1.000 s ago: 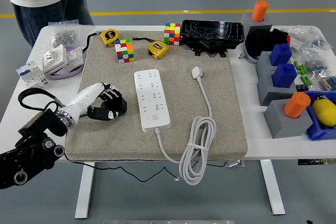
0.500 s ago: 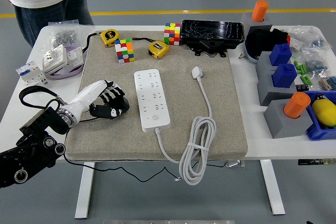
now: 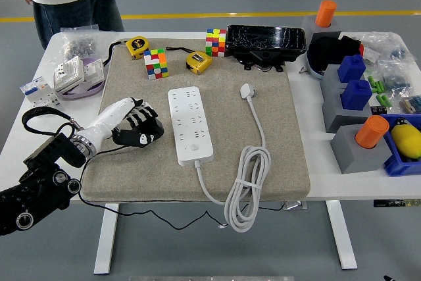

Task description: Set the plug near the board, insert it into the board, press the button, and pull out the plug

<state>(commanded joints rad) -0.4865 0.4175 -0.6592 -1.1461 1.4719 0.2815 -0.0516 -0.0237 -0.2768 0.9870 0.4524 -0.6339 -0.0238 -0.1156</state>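
1 plug (image 3: 247, 90) lies well right of left hand (image 3: 139, 129).

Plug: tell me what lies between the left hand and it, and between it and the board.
The board itself lies between the left hand and the plug, so the hand must reach over it. Between plug and board only bare mat shows; nothing blocks that path.

Single head view: high, robot's side, looking down over table (image 3: 309, 185).
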